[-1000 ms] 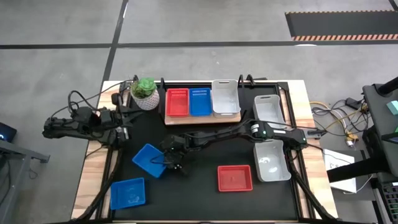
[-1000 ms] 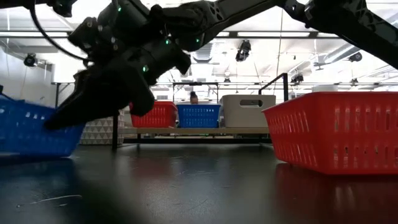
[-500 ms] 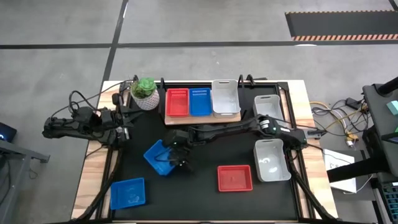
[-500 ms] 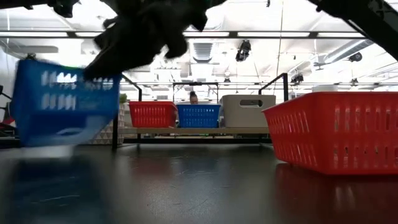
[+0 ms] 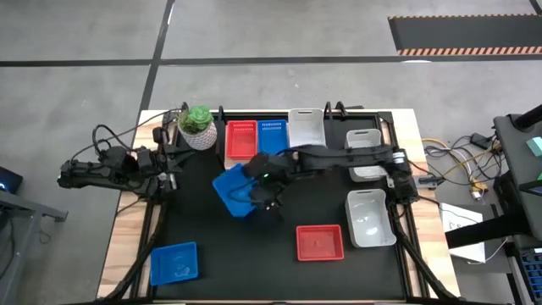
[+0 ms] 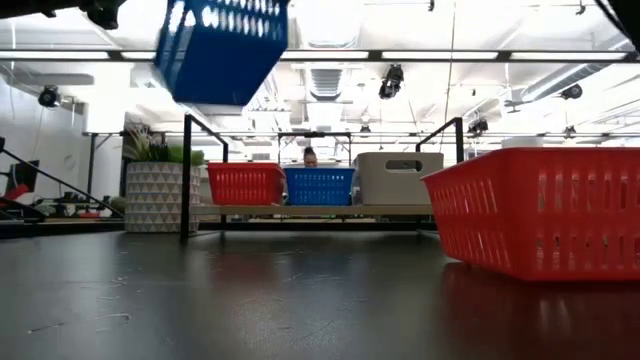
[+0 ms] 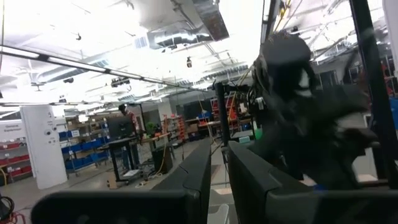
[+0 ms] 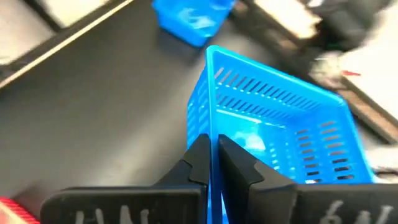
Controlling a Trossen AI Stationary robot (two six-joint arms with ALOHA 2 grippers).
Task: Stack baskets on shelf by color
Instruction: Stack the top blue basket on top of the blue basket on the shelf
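The blue basket (image 5: 234,191) has been lifted off the table and carried toward the shelf (image 5: 275,160), near the blue basket already there (image 5: 272,138). It is clamped by its wall in the right gripper (image 5: 261,191); stacking remains.

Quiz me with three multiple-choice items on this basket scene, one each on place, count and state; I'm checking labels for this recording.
1. Where is the plant pot?
A. left of the shelf
B. on the shelf
C. beside the red basket

2. How many blue baskets show from above?
A. one
B. two
C. three

3. What is the right gripper doing?
A. open over the table
B. shut on a blue basket
C. shut on a grey basket

Answers: 1 A, the pot stands off the board's left end. 2 C, one on the shelf, one lifted, one on the table. 3 B, its fingers pinch the basket's wall, lifted off the table.
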